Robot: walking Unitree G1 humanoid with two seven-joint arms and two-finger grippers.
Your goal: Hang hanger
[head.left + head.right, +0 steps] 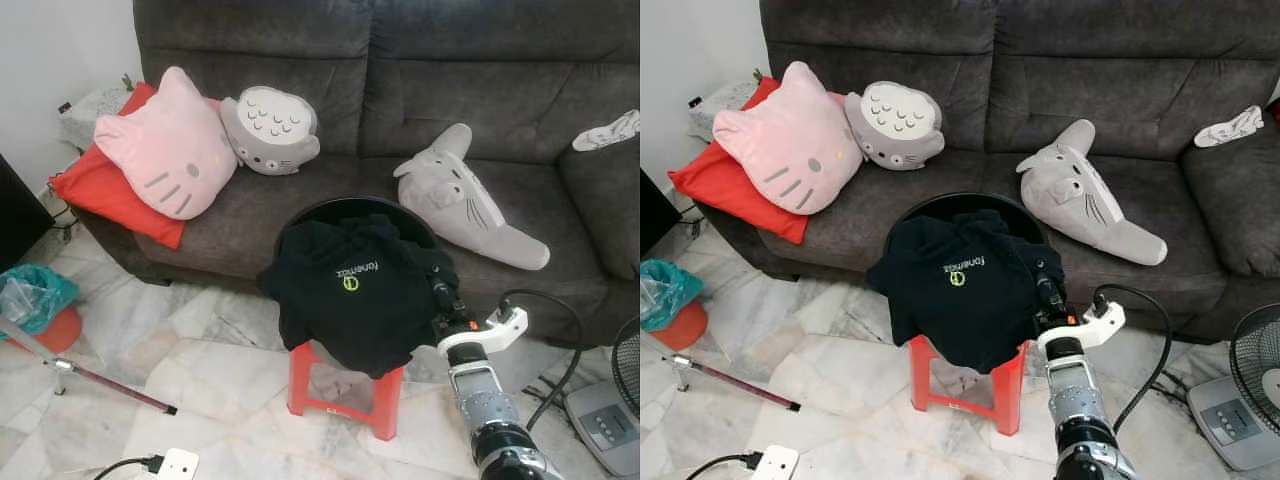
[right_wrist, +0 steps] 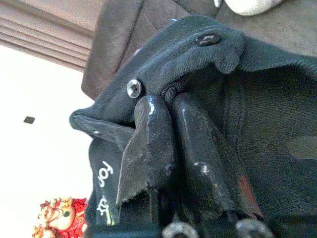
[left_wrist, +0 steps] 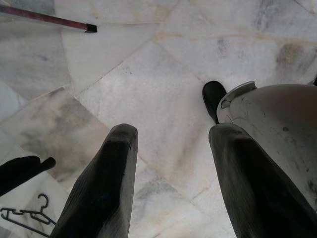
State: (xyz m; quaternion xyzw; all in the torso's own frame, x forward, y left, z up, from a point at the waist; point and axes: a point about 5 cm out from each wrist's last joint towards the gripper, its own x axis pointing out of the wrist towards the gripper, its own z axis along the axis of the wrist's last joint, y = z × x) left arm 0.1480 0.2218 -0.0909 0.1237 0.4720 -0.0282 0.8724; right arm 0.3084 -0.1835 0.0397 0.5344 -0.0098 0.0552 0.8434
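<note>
the right gripper [image 2: 166, 106] has its fingers pinched together on the black shirt [image 1: 350, 290] draped over the red stool [image 1: 345, 395]; lift slowly so the fabric doesn't slip. a hanger [image 3: 27, 217] lies on the floor beside the idle left gripper [image 3: 171, 163], fingers spread, empty.

Shirt [image 1: 350, 295]: lies on the stool [image 1: 345, 395].
Stool: on the floor, in front of the sofa [image 1: 400, 90].
Pillows [image 1: 170, 145]: on both sides of the sofa.
Fan [image 1: 625, 365]: right of the stool.

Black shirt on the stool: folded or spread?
Spread: the black shirt drapes loosely over the red stool, right gripper pinching its fabric.
</note>
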